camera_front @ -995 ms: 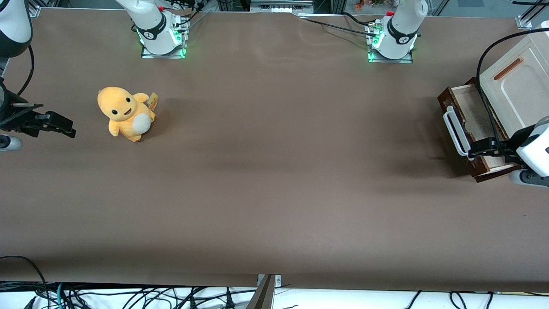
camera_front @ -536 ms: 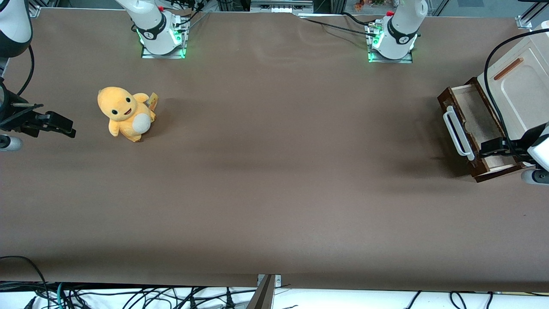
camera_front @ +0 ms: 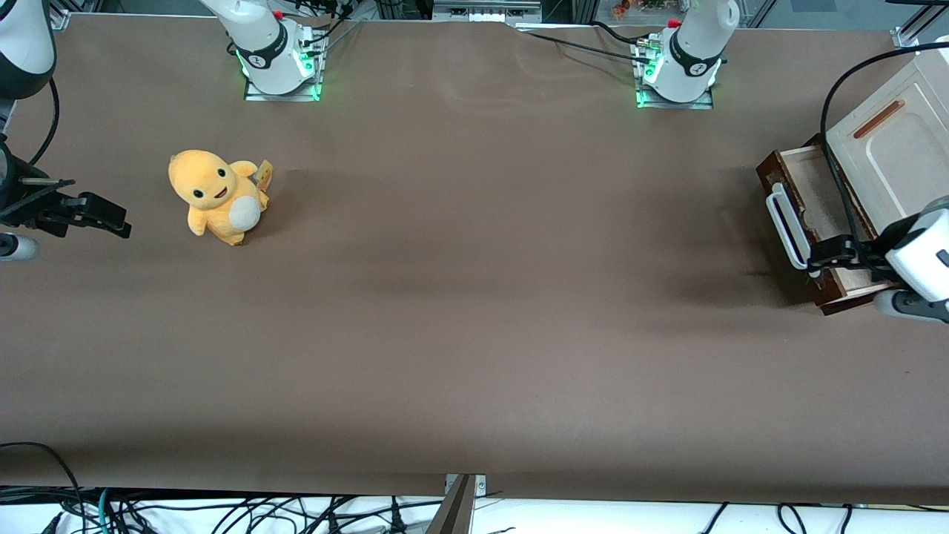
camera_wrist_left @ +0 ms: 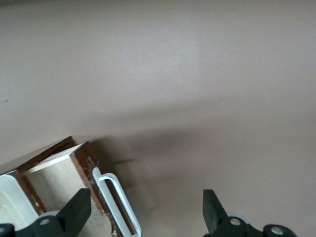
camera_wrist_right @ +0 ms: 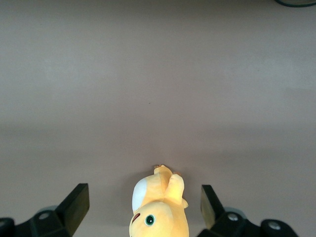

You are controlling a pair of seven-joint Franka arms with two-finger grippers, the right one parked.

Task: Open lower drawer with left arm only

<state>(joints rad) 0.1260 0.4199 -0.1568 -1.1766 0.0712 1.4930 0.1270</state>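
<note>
Lower drawer (camera_front: 804, 204) sits pulled out at the working arm's end of the table (camera_front: 474, 297), pale plywood inside showing, white bar handle (camera_front: 784, 226) on its front. Left arm (camera_front: 919, 256) reaches in from about 4 o'clock of the drawer; its gripper (camera_front: 823, 261) hangs above the handle's nearer end, jaws spread wide, gripping nothing. Yellow plush toy (camera_front: 216, 196) stands toward the parked arm's end.

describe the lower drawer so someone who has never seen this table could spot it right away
At the working arm's end of the brown table stands a cream cabinet panel with a thin orange-brown bar. Below it, the shallow dark brown wooden drawer is pulled out, its pale plywood inside showing. Only it has a white bar handle; the open black gripper hangs by that handle.
</note>
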